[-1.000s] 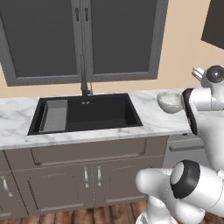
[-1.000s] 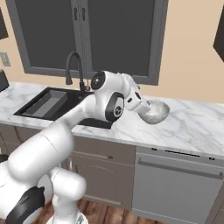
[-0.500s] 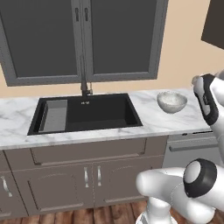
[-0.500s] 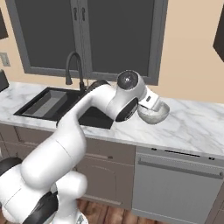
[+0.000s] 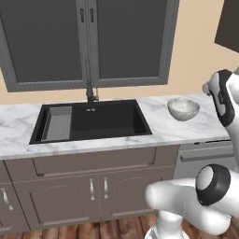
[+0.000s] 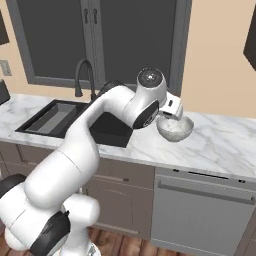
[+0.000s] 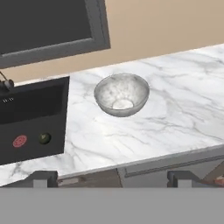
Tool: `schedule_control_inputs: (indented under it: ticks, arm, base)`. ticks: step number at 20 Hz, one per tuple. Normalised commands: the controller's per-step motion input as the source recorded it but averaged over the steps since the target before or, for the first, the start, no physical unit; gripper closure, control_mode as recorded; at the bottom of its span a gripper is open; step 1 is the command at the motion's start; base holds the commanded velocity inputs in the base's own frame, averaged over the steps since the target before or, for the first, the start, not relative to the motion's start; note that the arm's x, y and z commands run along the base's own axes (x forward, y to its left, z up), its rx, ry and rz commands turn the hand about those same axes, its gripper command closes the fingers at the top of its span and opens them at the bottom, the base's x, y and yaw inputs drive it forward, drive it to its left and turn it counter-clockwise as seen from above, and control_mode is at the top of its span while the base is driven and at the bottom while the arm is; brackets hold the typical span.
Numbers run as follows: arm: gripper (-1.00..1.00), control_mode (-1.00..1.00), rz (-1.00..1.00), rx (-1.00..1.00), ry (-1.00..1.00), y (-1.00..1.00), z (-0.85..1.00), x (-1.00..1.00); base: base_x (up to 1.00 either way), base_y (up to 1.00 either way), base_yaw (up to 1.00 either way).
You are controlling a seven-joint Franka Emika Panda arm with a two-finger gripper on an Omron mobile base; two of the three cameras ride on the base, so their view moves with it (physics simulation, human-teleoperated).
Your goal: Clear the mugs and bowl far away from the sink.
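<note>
Now the pincer (image 7: 112,178) is held wide, and nothing is gripped in it. It is kept up above the table (image 7: 175,118), well apart from the bowl (image 7: 122,94). The pale bowl is seen standing upright on the marble table, just to the right of the black sink (image 5: 93,121).

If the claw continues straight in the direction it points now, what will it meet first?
Probably the pale round bowl on the white marble counter. It lies almost centred ahead of the open claw, with nothing between them, though depth is hard to judge.
</note>
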Motion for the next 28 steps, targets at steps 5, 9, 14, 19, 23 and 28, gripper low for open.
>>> schedule_control_inputs:
  ticks: [5, 9, 14, 19, 23, 28]
  arm:
    - [-1.0, -1.0, 0.15, -0.19, 0.1, 0.72, -0.34, 0.01]
    - [-1.0, -1.0, 0.15, -0.12, 0.09, 0.53, -0.22, 0.01]
    - [-1.0, -1.0, 0.14, -0.1, 0.15, 0.11, 0.0, 0.05]
    - [-1.0, -1.0, 0.11, -0.12, 0.24, 0.0, 0.0, 0.19]
    - [-1.0, -1.0, 0.1, -0.11, 0.27, 0.0, -0.04, 0.26]
    - [-1.0, -1.0, 0.1, -0.03, 0.25, 0.0, -0.24, 0.28]
  base:
    - [0.0, 0.0, 0.0]
    - [0.0, 0.0, 0.0]
    - [0.0, 0.0, 0.0]
    - [0.0, 0.0, 0.0]
    - [0.0, 0.0, 0.0]
    - [0.0, 0.0, 0.0]
